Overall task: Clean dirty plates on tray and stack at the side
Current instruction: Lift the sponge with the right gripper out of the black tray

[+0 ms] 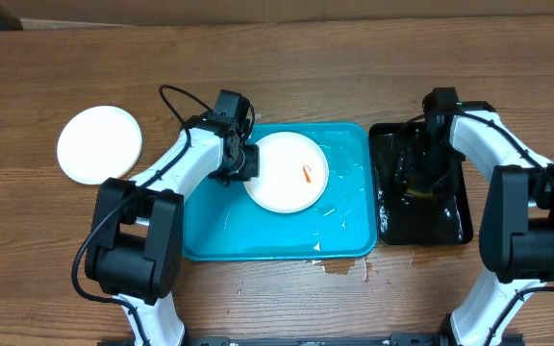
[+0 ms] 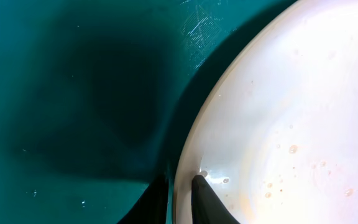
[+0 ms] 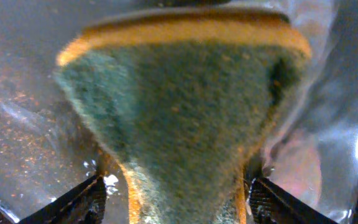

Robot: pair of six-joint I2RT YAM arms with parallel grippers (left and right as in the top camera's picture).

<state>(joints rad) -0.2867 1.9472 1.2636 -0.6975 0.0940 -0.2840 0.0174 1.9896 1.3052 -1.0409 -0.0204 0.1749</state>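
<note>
the wooden desk point(image 1: 287, 58) carries everything; in the middle of the overhead frame lies the turquoise tray point(image 1: 349, 235), its long axis running left to right, wet streaks on its floor; just beside its right rim sits the narrower black tray point(image 1: 450, 231), long axis running top to bottom.

the smeared plate point(image 1: 282, 183) lies flat and face up in the upper middle of the turquoise tray; being round it has no long axis and points nowhere; its orange smear point(image 1: 307, 173) sits right of centre. a second plate point(image 1: 99, 144), bare white, rests on the desk at the upper left, well apart from the tray.

the left pincer point(image 1: 246, 161) is at the smeared plate's left rim, the plate stretching rightward from it; the left wrist view shows the rim between its fingers, part open around it.

the right pincer point(image 1: 421, 178) hangs over the black tray with the sponge point(image 3: 179, 106) between its fingers; whether it squeezes the sponge i cannot tell. the sponge's green face points at the camera, its long axis running up the frame.

judged from this, the scrub turns on one relation: the smear lies well to the left of the sponge, across the tray's right rim, and the left arm is the nearer.
</note>
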